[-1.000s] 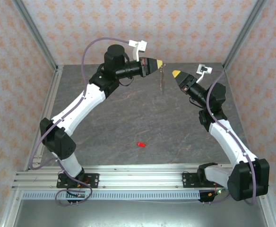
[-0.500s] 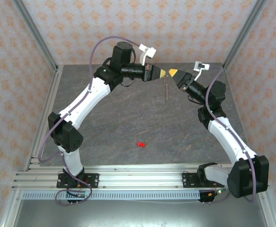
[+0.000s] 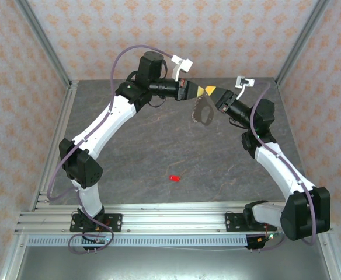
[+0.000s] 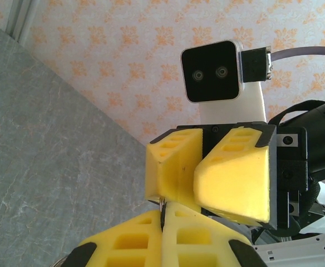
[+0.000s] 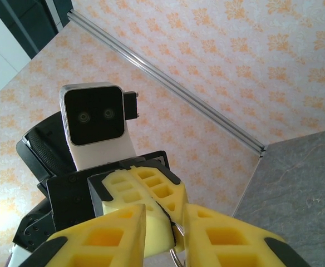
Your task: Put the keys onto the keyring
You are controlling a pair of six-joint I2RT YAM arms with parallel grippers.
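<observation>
The keyring (image 3: 202, 111), a thin grey-brown oval loop, hangs above the back of the table from my left gripper (image 3: 199, 91), which is shut on its top edge. A sliver of its metal (image 4: 162, 204) shows in the seam of my left gripper (image 4: 163, 222). My right gripper (image 3: 212, 93) meets the left one tip to tip. Its jaws (image 5: 165, 228) stand a little apart around the left fingertips (image 5: 151, 194), with the ring's wire (image 5: 175, 255) beside one pad. The keys, one tiny red piece (image 3: 174, 177), lie on the table near the front, far from both grippers.
The grey stone-patterned table (image 3: 135, 151) is walled by patterned panels with metal posts (image 3: 42, 41) at the corners. An aluminium rail (image 3: 159, 219) with both arm bases runs along the front edge. The right arm's camera housing (image 4: 212, 72) faces the left wrist closely.
My right gripper moved left until its tips met the left gripper. The keyring, earlier hanging edge-on, has swung so its oval face shows. The red piece stayed put.
</observation>
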